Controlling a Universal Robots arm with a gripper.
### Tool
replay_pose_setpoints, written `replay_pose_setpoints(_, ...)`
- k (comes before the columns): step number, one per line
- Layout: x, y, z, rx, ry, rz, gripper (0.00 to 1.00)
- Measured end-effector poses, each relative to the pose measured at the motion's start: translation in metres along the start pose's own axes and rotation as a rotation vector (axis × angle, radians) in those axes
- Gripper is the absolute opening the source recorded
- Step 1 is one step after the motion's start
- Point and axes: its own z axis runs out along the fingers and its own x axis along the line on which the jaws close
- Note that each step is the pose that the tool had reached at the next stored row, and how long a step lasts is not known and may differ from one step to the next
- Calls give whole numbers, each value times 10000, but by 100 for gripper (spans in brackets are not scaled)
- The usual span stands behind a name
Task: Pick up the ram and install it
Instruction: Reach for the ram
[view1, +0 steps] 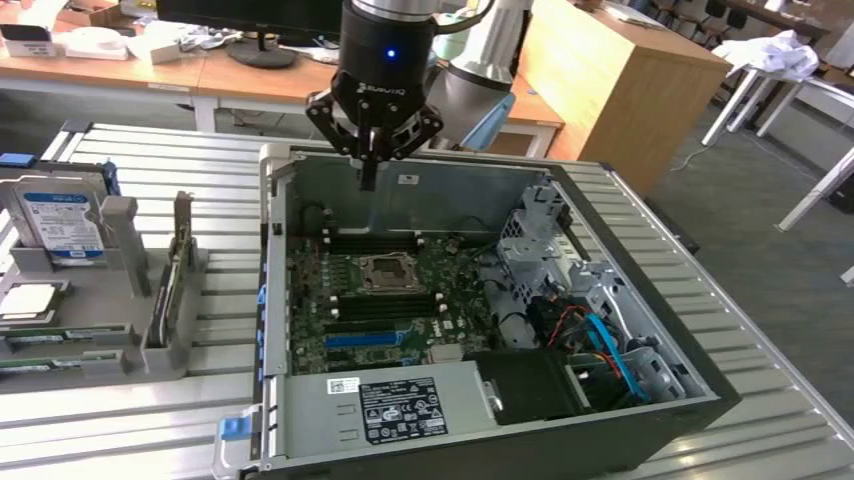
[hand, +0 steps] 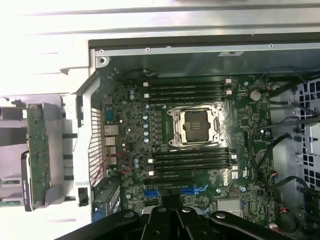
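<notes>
Slatted metal tabletop (view1: 134, 420) | gripper (view1: 367, 178) clenched, empty, above open computer case (view1: 454, 195) | ram (hand: 37, 145) standing in grey rack (hand: 55, 150), well aside from gripper | we judge pick-up unstarted; grasp needs spread jaws over ram

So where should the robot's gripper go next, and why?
Probably sideways toward the exterior view's left, to the gray holder. The gripper is shut and looks empty, hanging above the open computer case, while the ram stands on edge in that holder, outside the case. It likely has to get there before it can grab anything.
</notes>
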Motion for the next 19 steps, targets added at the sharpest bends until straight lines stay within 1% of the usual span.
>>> replay_pose_setpoints(19, 165, -4, -1, -1, 0, -1, 11)
